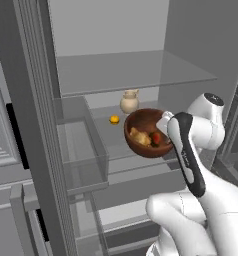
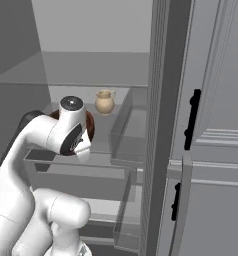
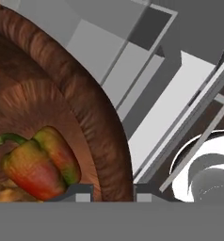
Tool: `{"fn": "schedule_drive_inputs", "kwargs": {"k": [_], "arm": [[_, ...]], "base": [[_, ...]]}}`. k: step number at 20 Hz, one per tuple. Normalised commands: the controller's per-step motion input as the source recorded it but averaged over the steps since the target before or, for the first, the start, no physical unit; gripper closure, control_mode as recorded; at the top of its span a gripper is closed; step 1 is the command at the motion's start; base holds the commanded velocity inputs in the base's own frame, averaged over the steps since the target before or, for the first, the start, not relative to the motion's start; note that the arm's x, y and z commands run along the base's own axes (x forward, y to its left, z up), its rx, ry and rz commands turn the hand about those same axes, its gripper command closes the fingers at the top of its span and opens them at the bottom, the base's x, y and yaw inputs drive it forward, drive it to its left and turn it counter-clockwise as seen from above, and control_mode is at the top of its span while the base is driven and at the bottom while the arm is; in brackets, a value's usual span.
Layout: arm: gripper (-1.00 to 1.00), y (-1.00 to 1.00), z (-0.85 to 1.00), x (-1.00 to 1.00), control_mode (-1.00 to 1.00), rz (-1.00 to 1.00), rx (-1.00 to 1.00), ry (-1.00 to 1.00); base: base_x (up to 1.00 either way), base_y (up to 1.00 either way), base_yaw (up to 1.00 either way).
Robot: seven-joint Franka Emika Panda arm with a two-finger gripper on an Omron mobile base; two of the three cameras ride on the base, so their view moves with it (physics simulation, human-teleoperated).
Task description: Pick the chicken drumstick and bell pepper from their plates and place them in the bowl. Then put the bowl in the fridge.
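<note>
Fridge (image 1: 116, 30): stands open, ahead of the gripper and all around it; plain grey inner walls, a glass shelf (image 1: 136, 70) above the gripper, clear drawers (image 1: 83, 150) to the gripper's left in the left base view.
Arm (image 1: 191, 160): reaches forward into the fridge from the lower right of the left base view; in the right base view bends over from the lower left, with the wrist in front of the bowl.
Bowl (image 1: 141, 145): reddish-brown wood, deep and round, held up at the gripper's tip, inside the fridge opening, tilted so that the inside faces the left base camera; in the hand view the rim (image 3: 92, 117) passes exactly between the two finger tips.
Gripper (image 3: 113, 195): clamped narrow on the bowl's rim, one finger tip inside the wall, one outside.
Jug (image 1: 129, 102): small, cream colour, upright on the shelf behind the bowl, beyond the gripper, apart from the bowl.
Bell pepper (image 3: 38, 164): red, yellow and green with a curved green stem, lying inside the bowl, just beside the inner finger tip.
Chicken drumstick (image 1: 140, 136): golden-tan piece inside the bowl, next to the bell pepper, on the side far from the gripper.
Small orange thing (image 1: 114, 119): round, on the shelf to the left of the bowl, well beyond the gripper; too small to tell what.
</note>
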Motion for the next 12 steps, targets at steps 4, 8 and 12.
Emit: {"fn": "schedule_drive_inputs", "kwargs": {"k": [4,8,12], "arm": [[1.0,0.0,-0.31,1.0,-1.0,0.0,0.0,0.0],[1.0,0.0,-0.29,1.0,-1.0,0.0,0.0,0.01],[1.0,0.0,-0.19,0.74,-1.0,0.0,0.0,0.09]], "base": [[0.0,0.0,0.0],[0.0,0.0,0.0],[0.0,0.0,0.0]]}}
